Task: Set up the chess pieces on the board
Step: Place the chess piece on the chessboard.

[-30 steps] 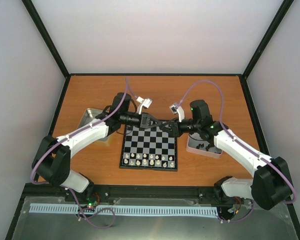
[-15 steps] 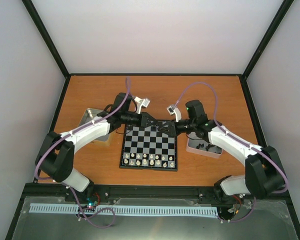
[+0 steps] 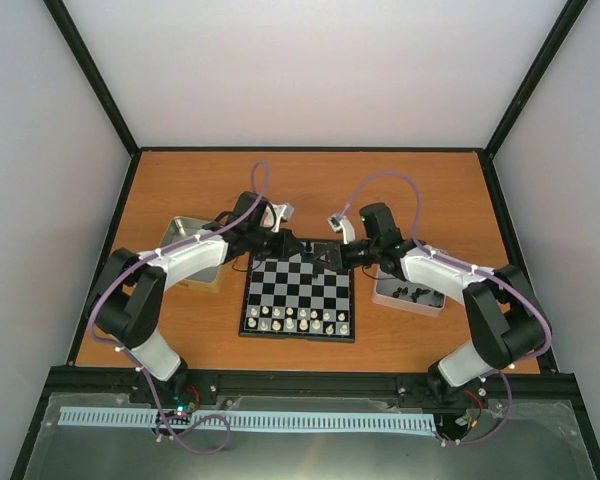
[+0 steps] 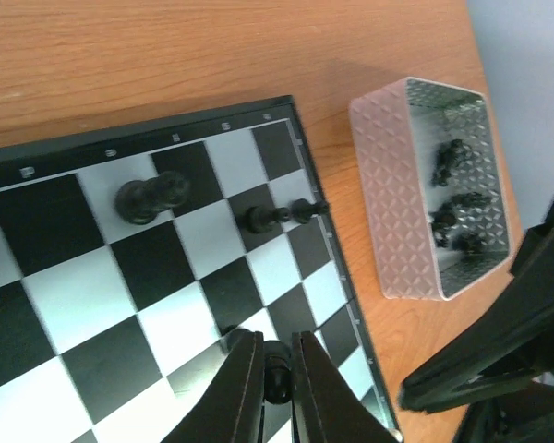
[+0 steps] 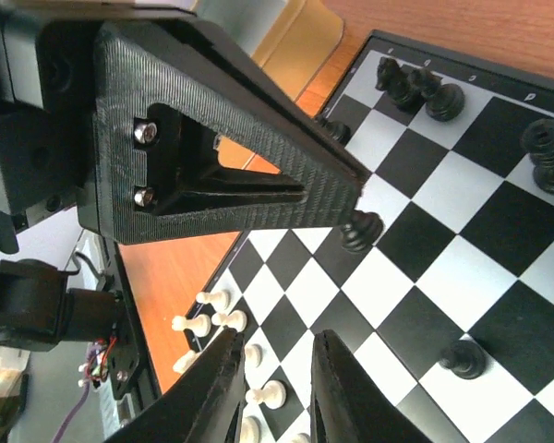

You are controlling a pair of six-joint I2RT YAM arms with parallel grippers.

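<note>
The right gripper (image 5: 277, 343) hangs over the board (image 5: 462, 277), jaws apart with nothing between them. Just ahead, the left gripper (image 5: 351, 196) reaches in with a black piece (image 5: 361, 231) at its tip. Other black pieces (image 5: 547, 155) stand beyond, and whitish pieces (image 5: 212, 314) line the edge near the orange desk (image 5: 166, 277).

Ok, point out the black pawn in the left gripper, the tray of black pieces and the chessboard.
black pawn (image 5: 361, 231): right wrist view, on its body.
metal tray (image 4: 392, 194): left wrist view, on its outer wall.
chessboard (image 3: 298, 290): top external view, on a bare middle square.
</note>
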